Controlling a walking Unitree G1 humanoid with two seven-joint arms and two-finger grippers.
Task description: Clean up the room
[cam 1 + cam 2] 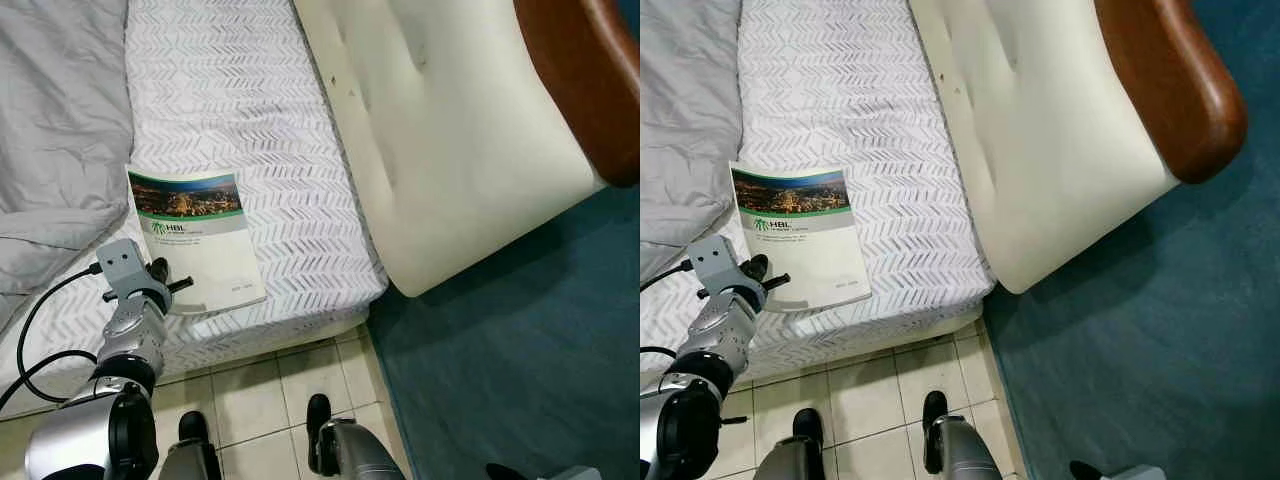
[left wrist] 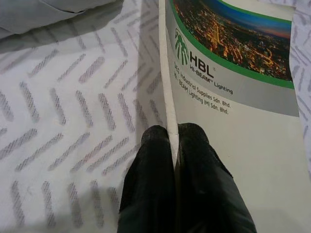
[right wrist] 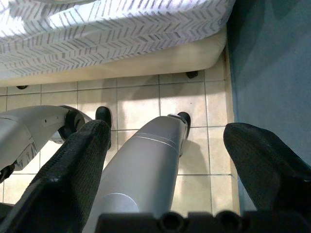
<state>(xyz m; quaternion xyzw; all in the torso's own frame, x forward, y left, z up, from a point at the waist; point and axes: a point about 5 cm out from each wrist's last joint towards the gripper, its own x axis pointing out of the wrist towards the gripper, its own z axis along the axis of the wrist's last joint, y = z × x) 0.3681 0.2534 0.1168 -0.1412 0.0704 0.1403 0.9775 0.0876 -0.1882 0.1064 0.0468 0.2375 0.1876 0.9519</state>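
A white booklet (image 1: pixel 200 240) with a night-city photo and green "HBL" logo lies on the bed's patterned sheet near the front edge. My left gripper (image 1: pixel 165 283) reaches over the mattress edge and is shut on the booklet's near left edge. In the left wrist view both black fingers (image 2: pixel 155 160) pinch the thin edge of the booklet (image 2: pixel 233 131) between them. My right gripper (image 3: pixel 165 145) hangs low by my legs over the tiled floor, its two fingers wide apart and nothing between them.
A grey blanket (image 1: pixel 50 120) is bunched on the bed's left. A cream padded headboard with a brown wooden rim (image 1: pixel 590 70) leans on the right. A teal wall rises to the right; beige tiles (image 1: pixel 260 400) lie under my feet.
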